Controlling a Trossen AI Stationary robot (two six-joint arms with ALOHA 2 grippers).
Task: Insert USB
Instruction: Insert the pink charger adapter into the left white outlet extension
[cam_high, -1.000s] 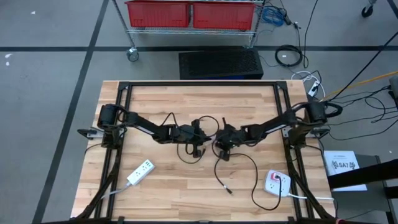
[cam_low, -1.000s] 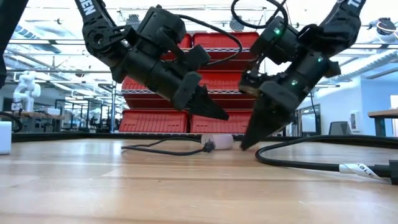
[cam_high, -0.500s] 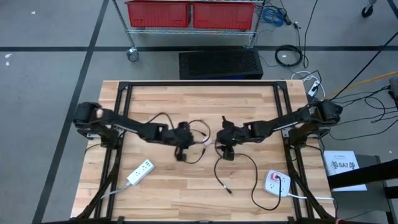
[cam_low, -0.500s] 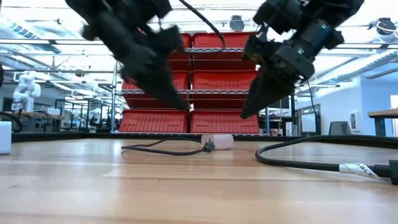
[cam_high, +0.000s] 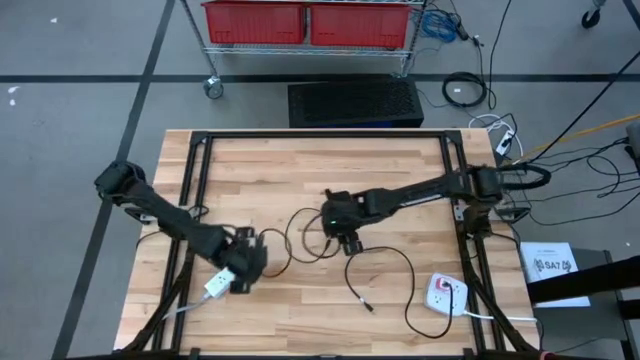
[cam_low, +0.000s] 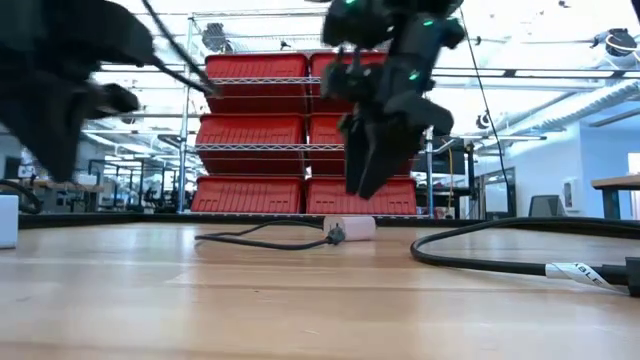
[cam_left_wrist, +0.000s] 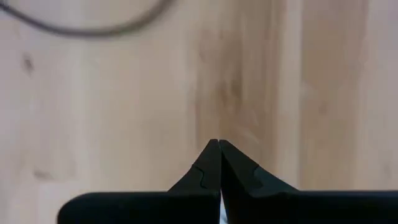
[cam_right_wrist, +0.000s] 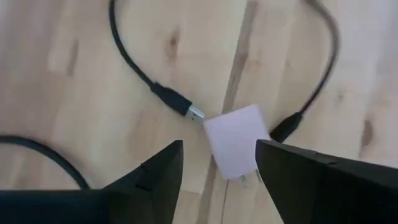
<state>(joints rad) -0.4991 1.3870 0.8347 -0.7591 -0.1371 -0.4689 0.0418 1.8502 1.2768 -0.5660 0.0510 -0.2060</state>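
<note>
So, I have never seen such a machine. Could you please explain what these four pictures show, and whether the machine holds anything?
It is a robot with two dark arms at a wooden table. Each arm ends in a two-finger gripper.

One camera looks straight down from above, one sits at table height, and one rides on each wrist, looking past that arm's fingers.

The left gripper is shut and holds nothing; it is over the white power strip near the table's front left. The right gripper is open above the middle, over a small white charger block. A black cable's USB plug lies right at the block; I cannot tell if it is inserted. A second black cable meets its other side.

A white socket box lies front right.
</note>
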